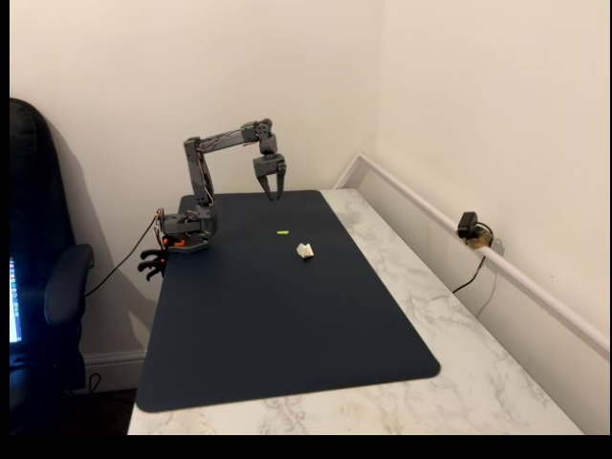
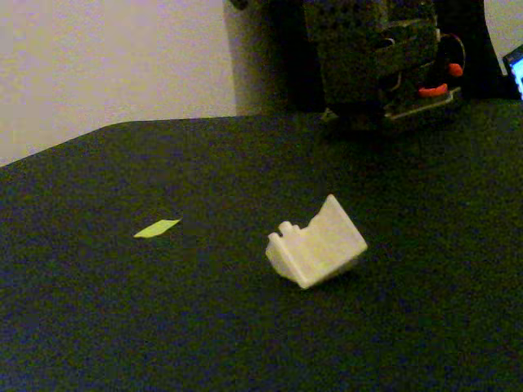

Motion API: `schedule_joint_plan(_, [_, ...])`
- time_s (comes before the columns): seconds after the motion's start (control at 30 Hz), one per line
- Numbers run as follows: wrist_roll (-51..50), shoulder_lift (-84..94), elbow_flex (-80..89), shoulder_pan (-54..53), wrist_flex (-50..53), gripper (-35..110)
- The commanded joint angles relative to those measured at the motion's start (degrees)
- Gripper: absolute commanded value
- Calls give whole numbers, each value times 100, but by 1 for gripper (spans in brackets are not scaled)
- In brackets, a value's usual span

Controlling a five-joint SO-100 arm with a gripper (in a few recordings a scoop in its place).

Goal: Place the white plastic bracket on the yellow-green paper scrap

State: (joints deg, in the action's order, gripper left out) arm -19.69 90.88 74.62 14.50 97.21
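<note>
A dark blue mat [image 1: 287,316] covers most of a white marbled worktop [image 1: 449,344] that runs along a cream wall. In a fixed view the grey arm [image 1: 203,172] stands at the mat's far left corner, its base [image 1: 186,234] sitting on that corner, and it bends over so that the tool [image 1: 273,194] hangs point-down above the mat's far edge, clear of the surface. Its two fingers come together at the tips and nothing is between them, so it reads as clenched and empty. The white plastic bracket [image 1: 305,251] lies on the mat in the far half, nearer the right edge than the left, well apart from the tool. The yellow-green paper scrap [image 1: 283,231] lies flat on the mat near the bracket, on its far-left side, with bare mat between the two. In a fixed view set low on the mat, the bracket [image 2: 316,242] rests tilted on one edge with its hollow side up, and the scrap [image 2: 156,229] lies to its left, apart from it. A small black camera [image 1: 469,228] sits on the wall ledge to the right.
</note>
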Motion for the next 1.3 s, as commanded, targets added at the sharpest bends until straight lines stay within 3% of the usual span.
schedule_joint_plan(0.0, [-264,-9,-712,-35,281,8])
schedule_joint_plan(0.4, [-580,-1468,-1582,334,299,15])
schedule_joint_plan(0.73, [-545,-2496,-2013,1002,-466,27])
schedule_joint_plan(1.27, [-756,-3419,-1837,1046,-1187,32])
